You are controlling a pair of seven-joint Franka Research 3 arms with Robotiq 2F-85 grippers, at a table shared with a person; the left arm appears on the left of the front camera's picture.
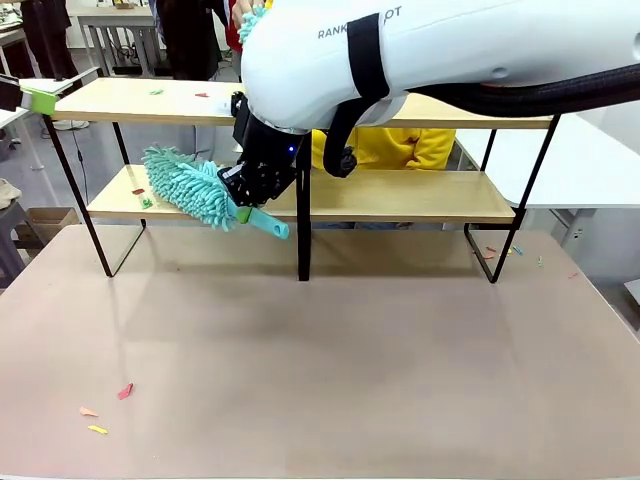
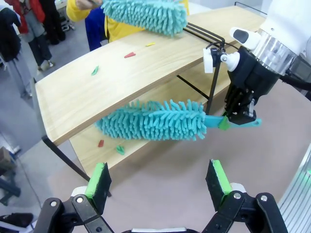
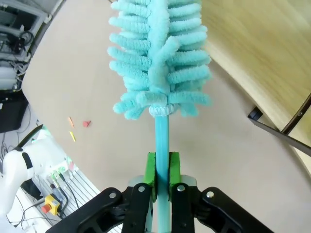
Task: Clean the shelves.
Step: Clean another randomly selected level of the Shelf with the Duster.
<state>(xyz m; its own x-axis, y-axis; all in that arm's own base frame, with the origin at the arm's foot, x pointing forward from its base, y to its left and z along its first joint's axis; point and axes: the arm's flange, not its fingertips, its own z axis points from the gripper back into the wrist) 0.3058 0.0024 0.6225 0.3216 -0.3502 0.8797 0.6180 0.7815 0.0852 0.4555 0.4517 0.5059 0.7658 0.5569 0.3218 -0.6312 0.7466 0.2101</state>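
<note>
You are sweeping: your right end effector [image 3: 162, 182] is clamping the teal duster [image 1: 190, 185] beside the shelves' [image 1: 400, 195] lower board on the tabletop [image 1: 330, 360], your left end effector [image 2: 160, 182] is hanging open, and next you need to brush the scraps [image 2: 109, 146] off

A grey-brown tabletop [image 1: 330, 380] fills the near ground under even, soft light, with faint shadows falling toward its near edge. Beyond its far right corner stands a white table [image 1: 590, 165], and a grey floor [image 1: 150, 150] stretches away behind. At the far left of the front view a cardboard box [image 1: 45, 222] sits on that floor, with white table legs [image 1: 110, 40] farther back. In the left wrist view, people in dark and red clothing [image 2: 34, 29] stand on the grey floor at the upper left. In the right wrist view, cables and a red-and-yellow stop button [image 3: 47, 206] lie off the tabletop's edge.
</note>
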